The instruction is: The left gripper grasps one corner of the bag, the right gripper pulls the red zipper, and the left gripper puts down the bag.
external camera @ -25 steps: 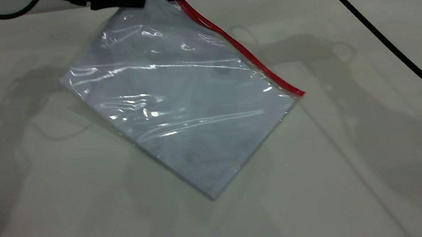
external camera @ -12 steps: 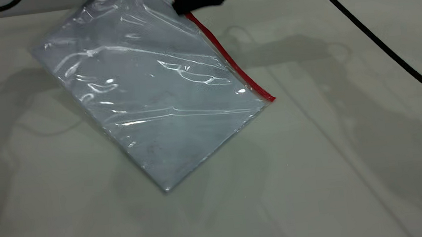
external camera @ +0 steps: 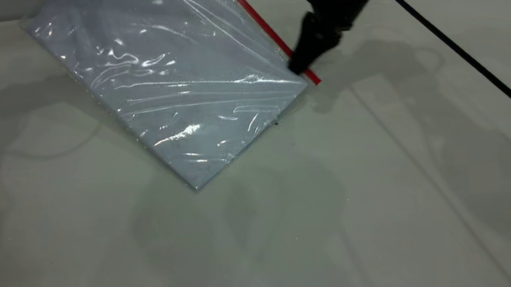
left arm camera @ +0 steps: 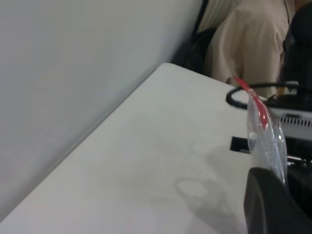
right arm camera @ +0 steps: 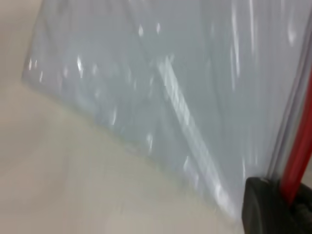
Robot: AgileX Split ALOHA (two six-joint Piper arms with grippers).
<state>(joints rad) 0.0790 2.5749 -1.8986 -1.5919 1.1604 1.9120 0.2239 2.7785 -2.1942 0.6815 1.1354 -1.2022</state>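
The bag (external camera: 174, 76) hangs tilted over the far-left part of the tabletop (external camera: 382, 197), upper end out of the exterior view. Its lowest corner sits near the tabletop's middle; whether it touches the surface, can't tell. The red zipper (external camera: 268, 34) runs along the bag's right long edge, slanting down toward the right.

The right gripper (external camera: 297, 67) is at the lower end of the zipper, tips pinched narrow on the red strip just short of its end; the right wrist view shows one dark finger (right arm camera: 265, 207) against the red strip (right arm camera: 297, 161).

The left gripper (left arm camera: 273, 195) shows only in its own wrist view, with the corner of the bag (left arm camera: 263, 131) rising from between its fingers; grip is closed on the plastic.

The black cable (external camera: 462, 53) crosses the far-right corner area. The near half and right side of the tabletop are open.
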